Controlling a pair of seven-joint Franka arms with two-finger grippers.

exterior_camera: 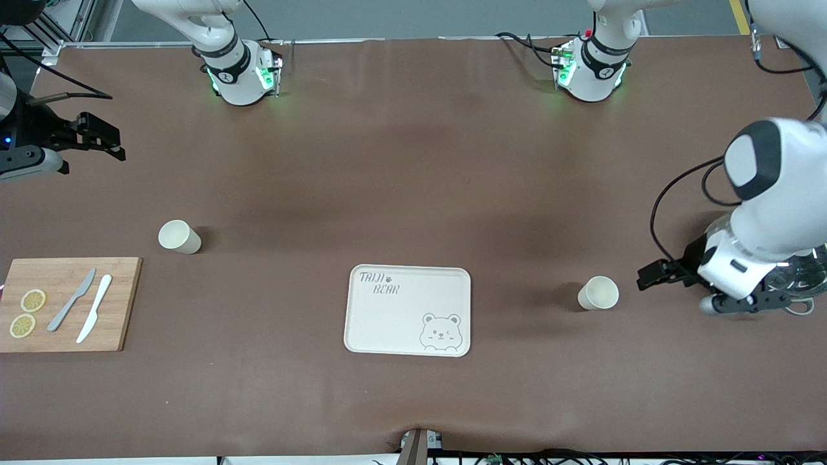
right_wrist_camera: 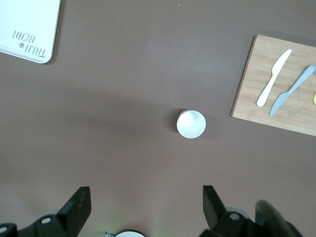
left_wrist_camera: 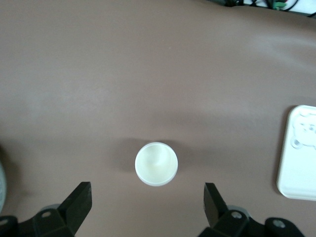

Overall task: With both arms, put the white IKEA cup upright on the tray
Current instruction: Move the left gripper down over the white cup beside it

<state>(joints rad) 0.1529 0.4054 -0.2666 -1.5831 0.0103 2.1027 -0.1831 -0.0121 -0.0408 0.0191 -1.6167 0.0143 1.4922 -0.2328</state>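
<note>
Cream-white tray [exterior_camera: 408,310] flat on brown table [exterior_camera: 413,194], nearest front camera, nothing on it. Wooden cutting board [exterior_camera: 68,303] at right arm's end. One white cup [exterior_camera: 598,292] upright beside tray toward left arm's end; left gripper [exterior_camera: 648,276] high above the table, wide open, holding nothing. Second white cup [exterior_camera: 179,236] upright just farther than board. Right gripper [exterior_camera: 115,143] wide open, holding nothing, over table's right-arm end.

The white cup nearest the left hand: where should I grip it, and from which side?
Grip the small white cup across its upper wall just below the rim, coming straight down. It stands upright, mouth up, with bare brown table all round, and the open left hand hovers high above the table, fingers wider than the cup.
</note>
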